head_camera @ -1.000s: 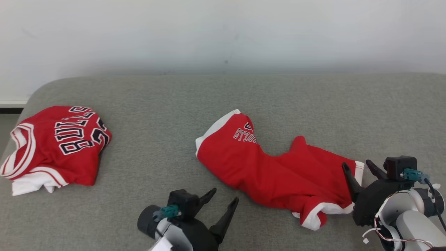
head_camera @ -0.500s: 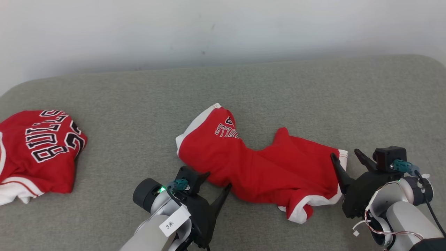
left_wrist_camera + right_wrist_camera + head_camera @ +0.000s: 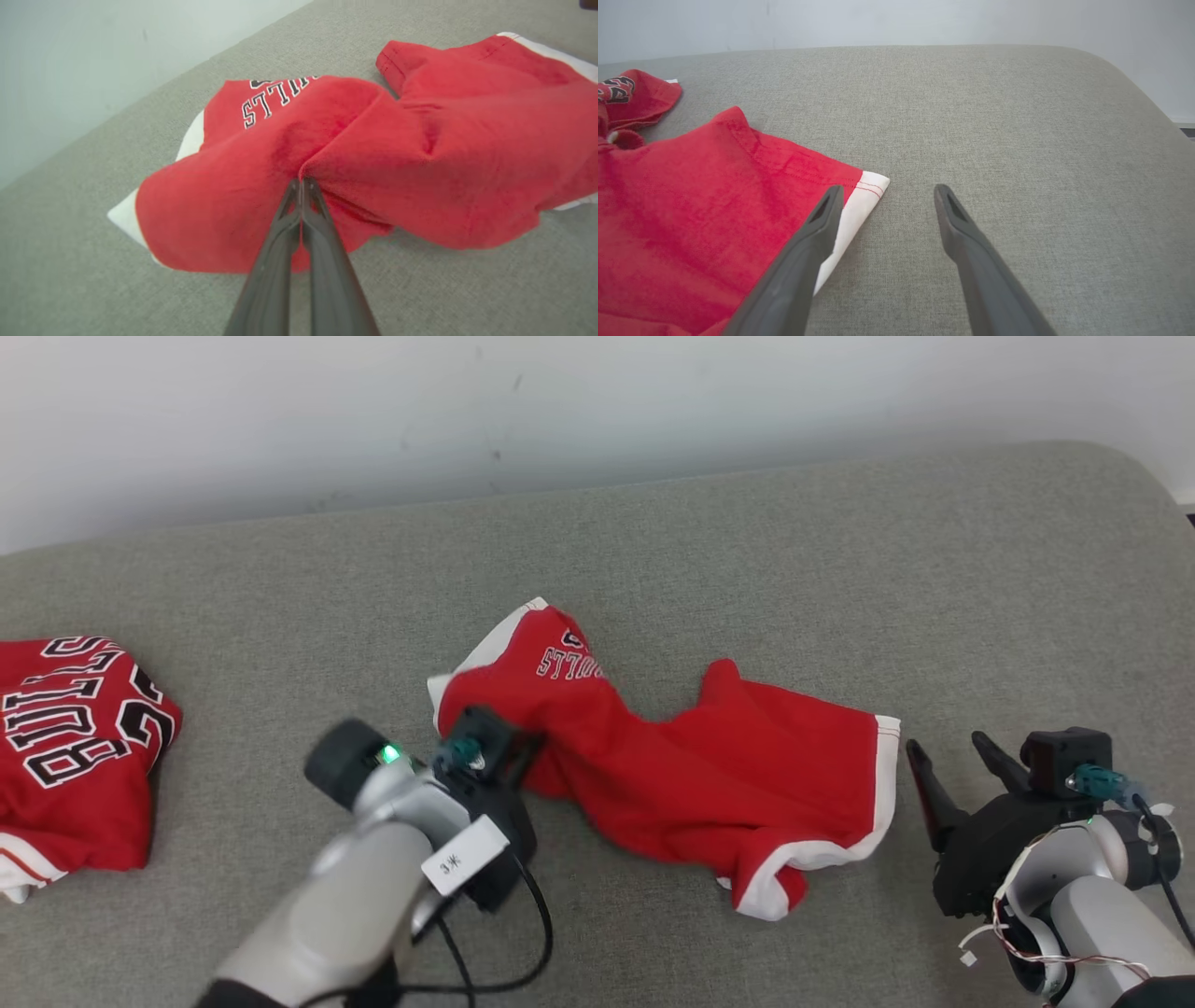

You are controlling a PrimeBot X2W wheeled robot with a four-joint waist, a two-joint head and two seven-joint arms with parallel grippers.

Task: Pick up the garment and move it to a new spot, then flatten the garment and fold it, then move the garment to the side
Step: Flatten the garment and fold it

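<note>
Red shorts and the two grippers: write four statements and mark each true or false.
1. The left gripper is shut on a fold of the red shorts. True.
2. The right gripper grips the shorts' white hem. False: its jaws stand open, holding nothing.
3. A red jersey lies apart from the shorts, on the same grey cushion. True.
4. The shorts lie flat and folded. False: they are crumpled and unfolded.

High head, low wrists — shared red garment (image 3: 709, 756)

Red shorts (image 3: 709, 775), white hems, rumpled, lying mid grey couch (image 3: 840, 541).
</note>
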